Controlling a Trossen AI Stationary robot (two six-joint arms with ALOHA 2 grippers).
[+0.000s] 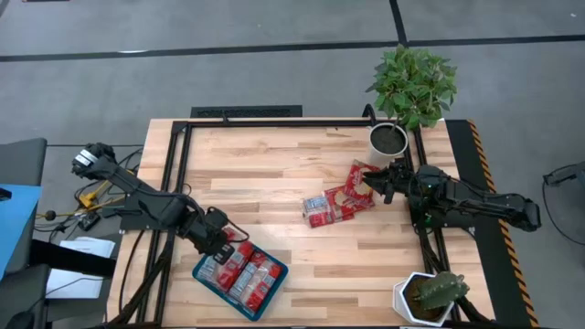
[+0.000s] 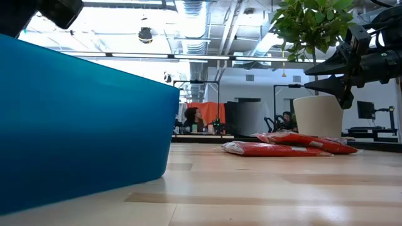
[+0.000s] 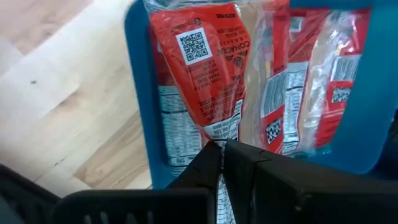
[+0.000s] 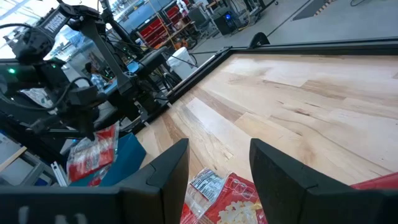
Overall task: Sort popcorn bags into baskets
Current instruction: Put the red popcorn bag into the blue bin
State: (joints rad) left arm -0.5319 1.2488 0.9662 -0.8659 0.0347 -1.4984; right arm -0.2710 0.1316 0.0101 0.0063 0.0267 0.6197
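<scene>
The teal-blue tray [image 1: 274, 292] sits near the table's near-left edge with several red popcorn packets [image 1: 245, 272] lying in it. My left gripper [image 1: 222, 245] is over the tray's left end, shut on another red packet [image 3: 199, 68], which also shows in the right wrist view [image 4: 93, 149]. A few more packets [image 1: 336, 203] lie flat and overlapping right of the table's middle. My right gripper [image 4: 217, 180] is open and hovers just above their right end, touching nothing; in the low view it [image 2: 336, 72] hangs clear over them [image 2: 282, 147]. My left gripper pinches the red packet by the white label on its printed back between the two fingers, coming from above. The packet hangs below the fingers over the tray [image 3: 140, 112]. Whether its lower end touches the packets lying there [image 3: 298, 81], I cannot tell.
A leafy plant in a white pot [image 1: 388, 140] stands at the far right, close behind my right gripper. A cactus in a white pot [image 1: 428, 294] stands at the near-right corner. Bare wood [image 1: 265, 174] stretches between the tray and the loose packets.
</scene>
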